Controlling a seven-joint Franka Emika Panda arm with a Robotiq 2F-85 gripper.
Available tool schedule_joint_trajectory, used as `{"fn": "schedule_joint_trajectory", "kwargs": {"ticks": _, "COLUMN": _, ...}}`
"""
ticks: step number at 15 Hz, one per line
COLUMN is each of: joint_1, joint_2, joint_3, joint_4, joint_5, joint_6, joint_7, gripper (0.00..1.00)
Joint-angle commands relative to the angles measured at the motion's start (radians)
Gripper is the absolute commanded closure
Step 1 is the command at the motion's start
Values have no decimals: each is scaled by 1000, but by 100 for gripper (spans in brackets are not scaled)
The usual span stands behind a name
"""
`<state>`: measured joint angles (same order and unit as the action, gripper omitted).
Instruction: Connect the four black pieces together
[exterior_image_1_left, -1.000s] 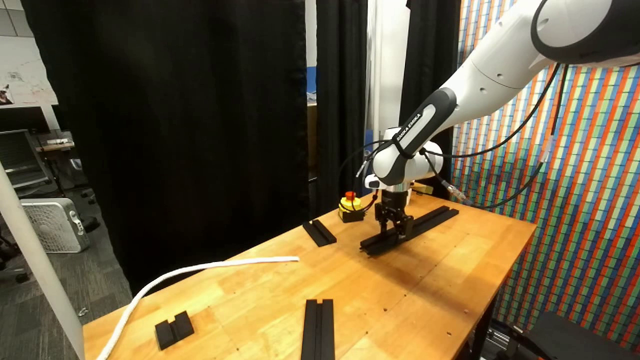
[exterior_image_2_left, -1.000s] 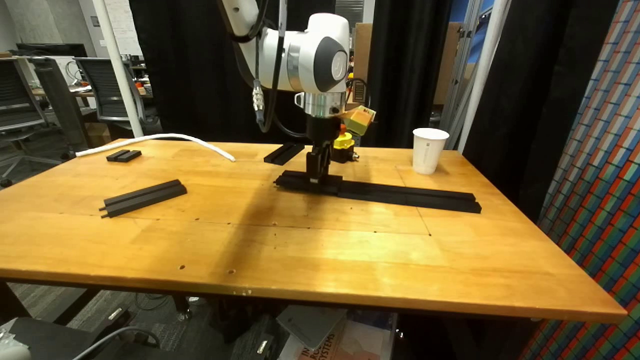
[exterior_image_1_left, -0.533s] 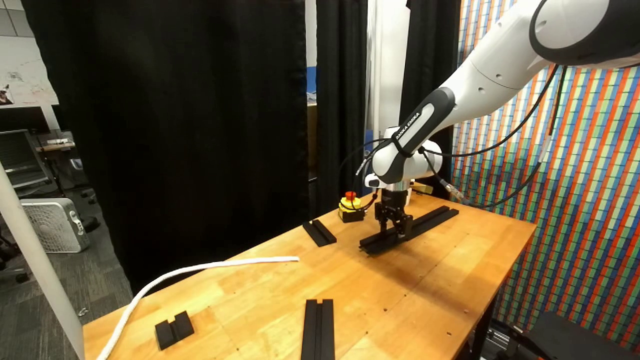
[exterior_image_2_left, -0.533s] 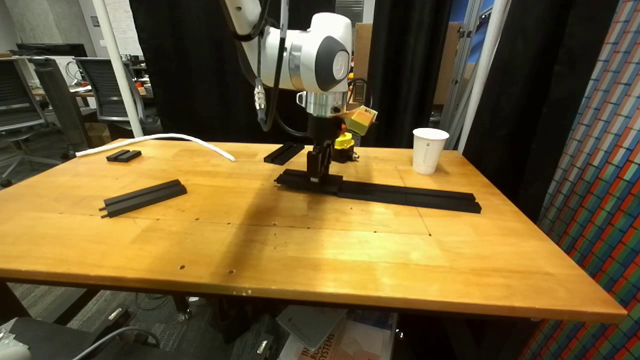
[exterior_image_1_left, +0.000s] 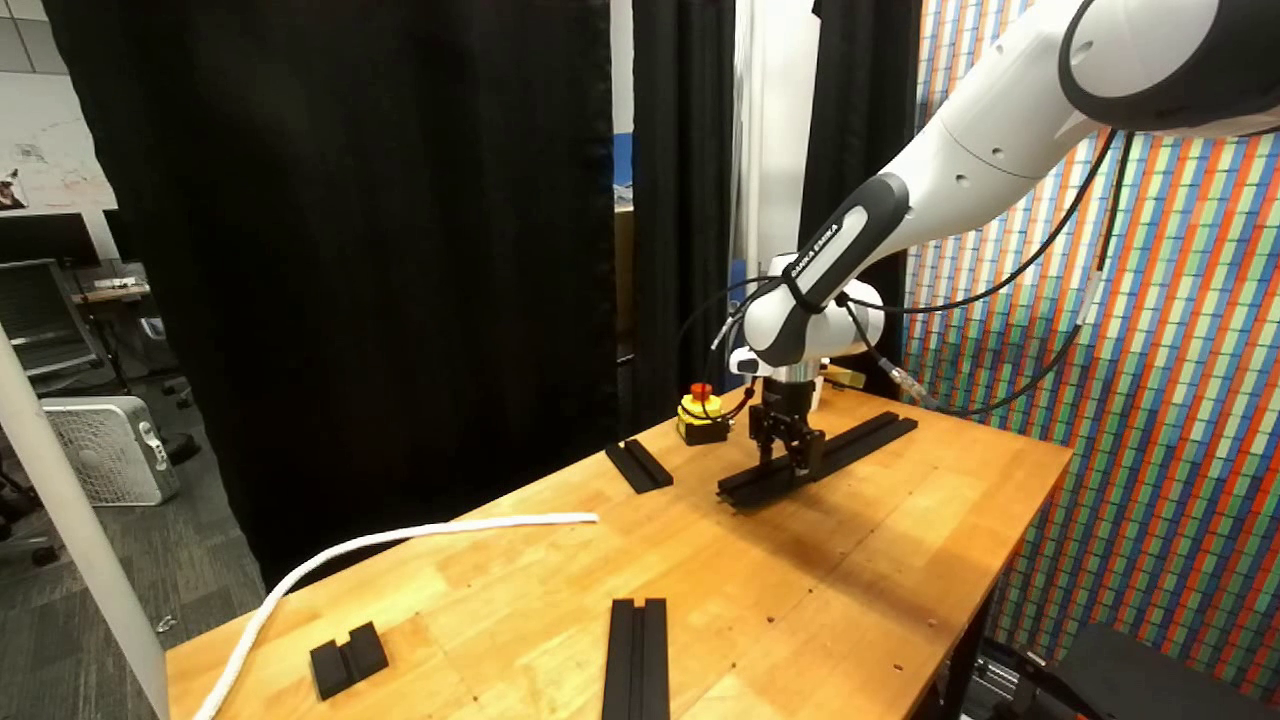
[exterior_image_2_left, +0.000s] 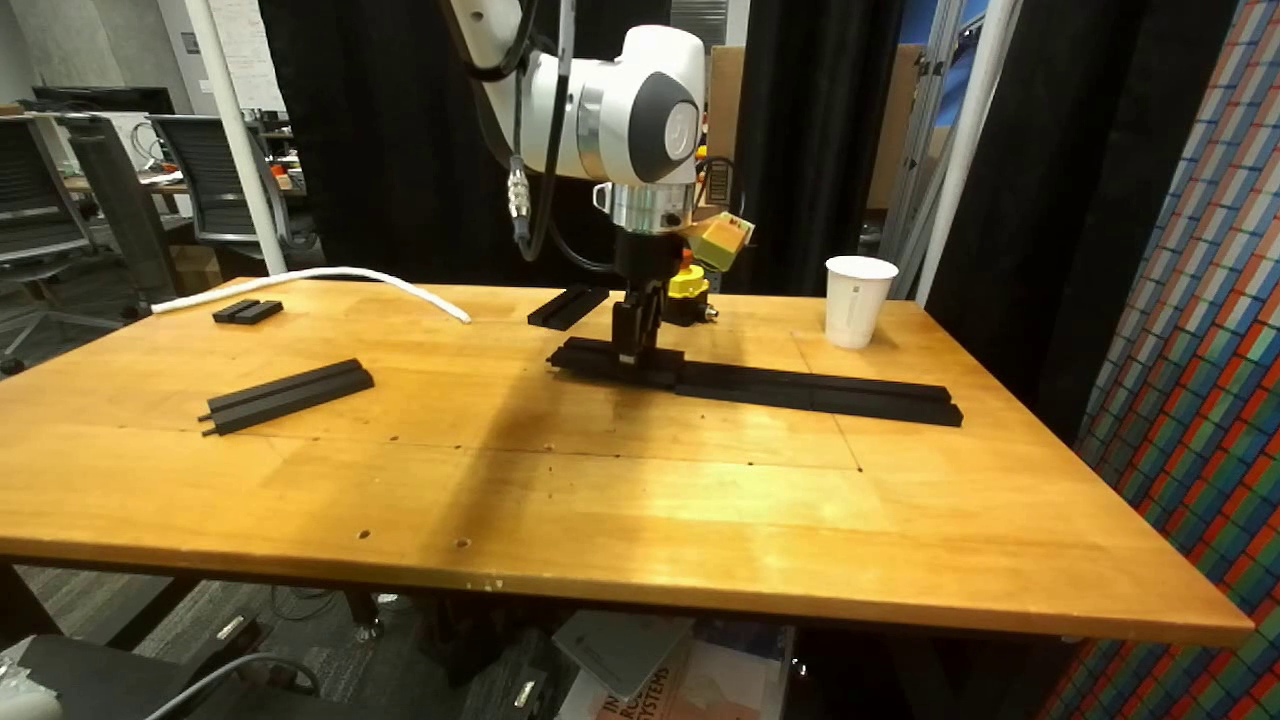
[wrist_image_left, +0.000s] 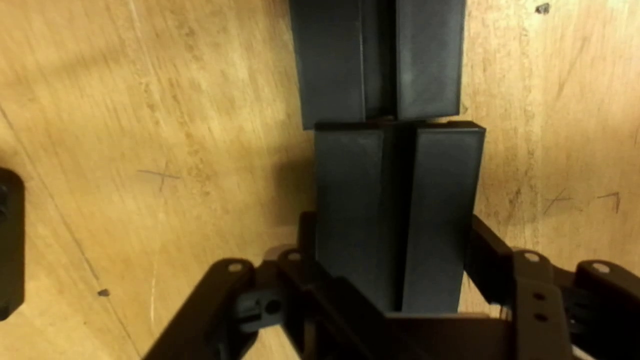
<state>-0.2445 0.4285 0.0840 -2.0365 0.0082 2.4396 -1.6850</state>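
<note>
Flat matte-black bar (wrist_image_left: 370, 210) is sitting clasped in the black gripper (wrist_image_left: 392, 232), end-to-end with the long black grooved strip (exterior_image_2_left: 818, 393), seemingly unjoined. One pin-ended black bar (exterior_image_2_left: 290, 398) is awaiting connection, well apart from the strip.

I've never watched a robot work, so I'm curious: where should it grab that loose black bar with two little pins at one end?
Probably mid-length, from above, fingers squeezing the two long sides: the black bar lies flat and narrow, both sides free, and this spares the pins.
</note>
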Motion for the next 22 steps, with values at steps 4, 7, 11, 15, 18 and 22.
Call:
{"fn": "schedule_joint_trajectory", "kwargs": {"ticks": 4, "joint_1": 2, "joint_2": -2, "joint_3": 6, "joint_4": 20, "joint_5": 48, "joint_6": -36, "joint_7": -40, "gripper": 55}}
{"fn": "schedule_joint_trajectory", "kwargs": {"ticks": 7, "joint_1": 2, "joint_2": -2, "joint_3": 5, "joint_4": 22, "joint_5": 56, "joint_6": -52, "joint_7": -44, "gripper": 55}}
{"fn": "schedule_joint_trajectory", "kwargs": {"ticks": 11, "joint_1": 1, "joint_2": 4, "joint_3": 2, "joint_4": 27, "joint_5": 60, "joint_6": -56, "joint_7": -49, "gripper": 55}}
{"fn": "schedule_joint_trajectory", "kwargs": {"ticks": 15, "joint_1": 1, "joint_2": 8, "joint_3": 2, "joint_4": 33, "joint_5": 61, "joint_6": -58, "joint_7": -56, "gripper": 55}}
{"fn": "schedule_joint_trajectory", "kwargs": {"ticks": 18, "joint_1": 0, "joint_2": 17, "joint_3": 0, "joint_4": 42, "joint_5": 60, "joint_6": -61, "joint_7": -62, "gripper": 55}}
{"fn": "schedule_joint_trajectory", "kwargs": {"ticks": 22, "joint_1": -4, "joint_2": 35, "joint_3": 1, "joint_4": 67, "joint_5": 63, "joint_6": -71, "joint_7": -66, "gripper": 55}}
